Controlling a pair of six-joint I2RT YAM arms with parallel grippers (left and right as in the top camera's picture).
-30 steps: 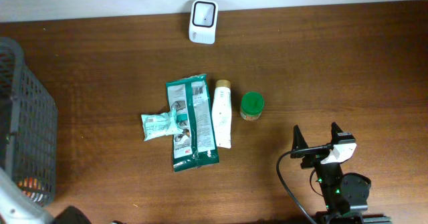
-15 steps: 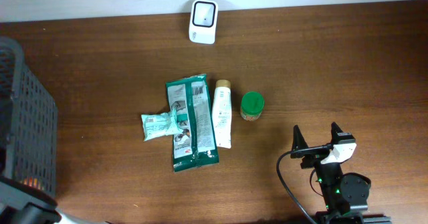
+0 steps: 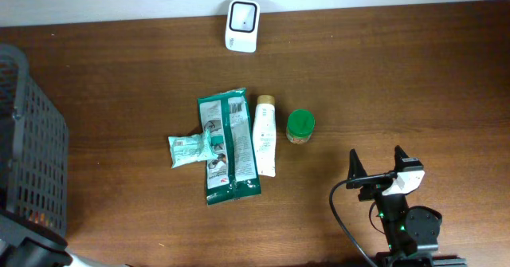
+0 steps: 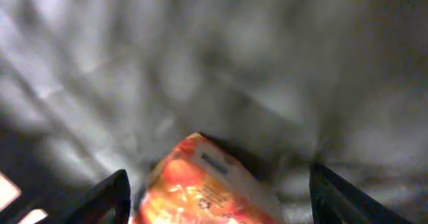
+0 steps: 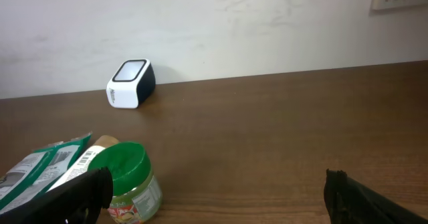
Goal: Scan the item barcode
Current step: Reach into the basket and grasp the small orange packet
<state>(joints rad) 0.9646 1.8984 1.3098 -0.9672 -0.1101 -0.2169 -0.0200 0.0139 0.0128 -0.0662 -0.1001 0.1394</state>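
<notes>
Table (image 3: pixel 414 76), brown wood, seen from above; scanner (image 3: pixel 241 25), white, at the far edge by the wall; pouch (image 3: pixel 229 146), green, lying flat mid-table; tube (image 3: pixel 264 135), white, just beside the pouch on its right; jar (image 3: pixel 300 126), green lid, upright, near the tube; sachet (image 3: pixel 190 149), pale teal, touching the pouch's left side. Basket (image 3: pixel 36 155), grey mesh, at the left edge; left gripper (image 4: pixel 219 184) down inside it, fingers (image 4: pixel 110 197) spread wide, grasping nothing; packet (image 4: pixel 200 197), orange, lying in the basket between and below them, seemingly untouched, though that view is dim and blurred. Right gripper (image 3: pixel 375 152) raised at the near right, well apart from every item; fingers released wide, nothing between them.
</notes>
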